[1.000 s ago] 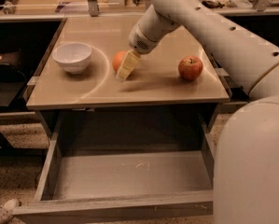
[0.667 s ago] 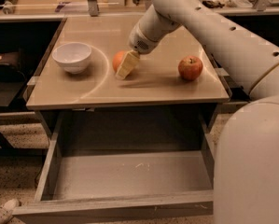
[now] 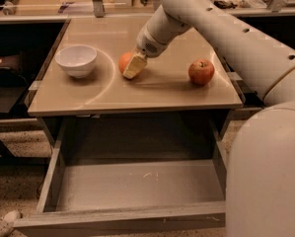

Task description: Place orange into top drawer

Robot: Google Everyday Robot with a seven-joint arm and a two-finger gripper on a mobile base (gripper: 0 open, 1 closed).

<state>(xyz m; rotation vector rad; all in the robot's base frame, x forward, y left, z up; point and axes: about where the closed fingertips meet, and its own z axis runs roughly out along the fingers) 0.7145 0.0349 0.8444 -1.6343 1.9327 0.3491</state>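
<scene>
The orange (image 3: 123,61) rests on the tan table top (image 3: 157,90), left of its middle. My gripper (image 3: 130,68) comes down from the upper right and sits right at the orange, covering its right side with a pale yellow pad. The orange is still on the table surface. The top drawer (image 3: 137,184) is pulled out below the table's front edge; it is wide, grey and shallow, and nothing lies in it.
A white bowl (image 3: 76,59) stands on the table to the left of the orange. A red-yellow apple (image 3: 201,72) sits to the right. My white arm (image 3: 226,38) crosses the right side. Dark shelves and counters stand behind and to the left.
</scene>
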